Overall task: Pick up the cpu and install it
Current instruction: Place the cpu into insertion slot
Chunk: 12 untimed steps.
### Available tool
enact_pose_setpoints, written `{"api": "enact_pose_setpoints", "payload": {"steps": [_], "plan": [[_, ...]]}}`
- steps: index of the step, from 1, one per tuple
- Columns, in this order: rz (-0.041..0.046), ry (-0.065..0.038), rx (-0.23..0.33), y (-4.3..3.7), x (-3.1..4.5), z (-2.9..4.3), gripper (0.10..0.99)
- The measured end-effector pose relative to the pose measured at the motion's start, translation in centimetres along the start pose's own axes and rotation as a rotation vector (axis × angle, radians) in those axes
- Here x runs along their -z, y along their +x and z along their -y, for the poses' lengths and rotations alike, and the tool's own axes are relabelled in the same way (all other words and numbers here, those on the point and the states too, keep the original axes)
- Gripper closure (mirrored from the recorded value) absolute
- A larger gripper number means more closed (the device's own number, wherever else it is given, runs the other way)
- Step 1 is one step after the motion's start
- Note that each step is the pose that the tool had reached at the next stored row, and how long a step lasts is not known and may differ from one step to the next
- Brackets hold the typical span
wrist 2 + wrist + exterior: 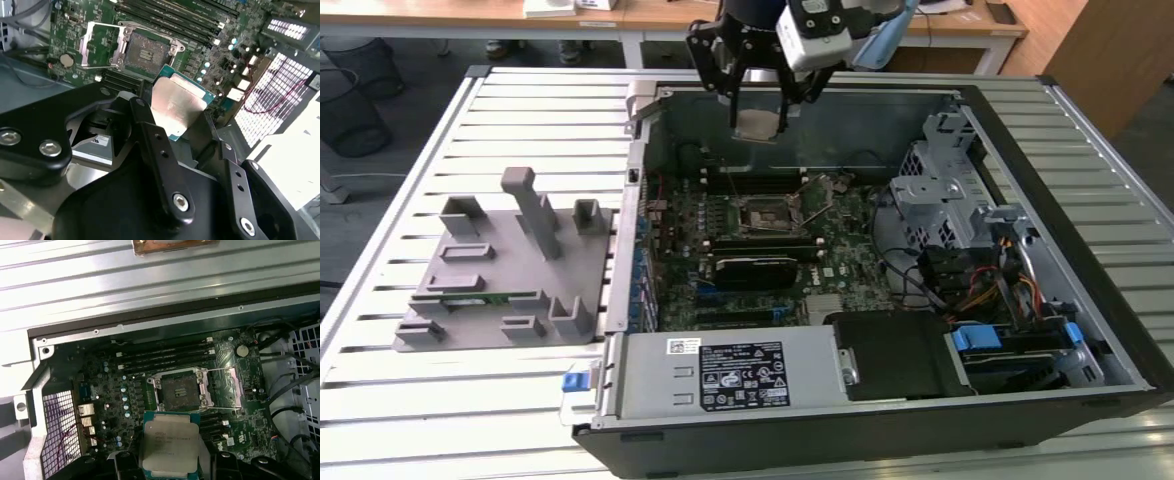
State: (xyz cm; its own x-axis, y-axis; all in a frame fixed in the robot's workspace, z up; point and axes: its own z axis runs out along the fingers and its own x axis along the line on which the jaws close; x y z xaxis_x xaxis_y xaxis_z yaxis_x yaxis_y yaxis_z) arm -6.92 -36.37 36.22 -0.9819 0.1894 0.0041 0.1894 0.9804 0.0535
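While the slatted metal desk (520, 110) stretches out under everything, the open computer case (881, 440) lies on its side in the middle of it, insides facing up. Over on the exterior view's left, a grey plastic fixture (494, 270) sits on the desk just beside the case. Inside the case, the silver power supply (647, 385) takes the near corner, and the green motherboard (847, 230) covers the floor behind it. Up above the far end of that board hangs the black gripper (761, 110), and it's clamped firmly on the cpu (758, 125). In the second wrist view the fingers (150, 135) pinch the cpu (177, 102) by opposite edges, its shiny metal top catching the light. Down on the motherboard (110, 390), the CPU socket (179, 390) lies bare, with its load plate (222, 387) swung open to one side. The black memory slots (165, 357) run just beside the socket. The cpu (170, 445) is in the air between the gripper (172, 462) fingers, clear of the socket and not seated.
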Motion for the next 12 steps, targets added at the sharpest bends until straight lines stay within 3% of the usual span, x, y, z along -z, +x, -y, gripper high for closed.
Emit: {"api": "enact_pose_setpoints", "payload": {"steps": [12], "plan": [[0.0111, -0.001, -0.206, 0.00, -0.15, 0.00, 0.557]]}}
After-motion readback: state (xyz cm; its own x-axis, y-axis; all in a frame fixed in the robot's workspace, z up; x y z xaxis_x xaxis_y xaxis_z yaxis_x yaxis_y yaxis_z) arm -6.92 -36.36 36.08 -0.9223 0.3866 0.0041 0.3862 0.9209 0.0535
